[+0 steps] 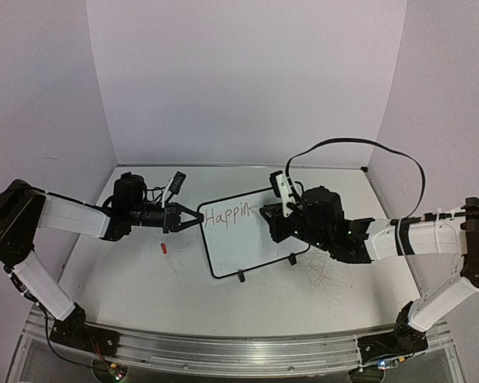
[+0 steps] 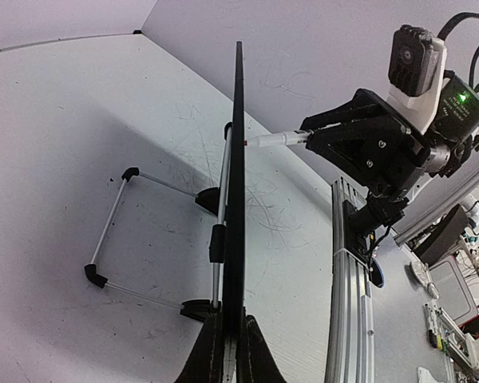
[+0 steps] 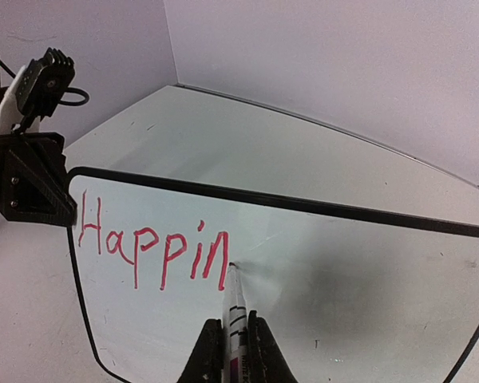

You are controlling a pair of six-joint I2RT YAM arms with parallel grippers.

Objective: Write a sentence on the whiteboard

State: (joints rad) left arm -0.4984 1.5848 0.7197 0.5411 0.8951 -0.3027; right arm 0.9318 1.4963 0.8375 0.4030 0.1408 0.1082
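The whiteboard [image 1: 251, 247] stands tilted on its feet at the table's middle. Red lettering [image 1: 227, 215] on it reads "Happin" [image 3: 153, 249]. My left gripper [image 1: 193, 217] is shut on the board's left edge. In the left wrist view the board is edge-on [image 2: 238, 159], clamped between the jaws of the left gripper [image 2: 230, 351]. My right gripper [image 1: 273, 214] is shut on a white marker [image 3: 236, 311]. The marker's tip touches the board just right of the "n". The right gripper [image 3: 230, 355] shows at the bottom of its wrist view.
A small red marker cap [image 1: 164, 247] lies on the table left of the board. The board's wire stand legs [image 2: 116, 231] reach out behind it. Grey walls close the back and sides. A metal rail [image 1: 223, 351] runs along the near edge.
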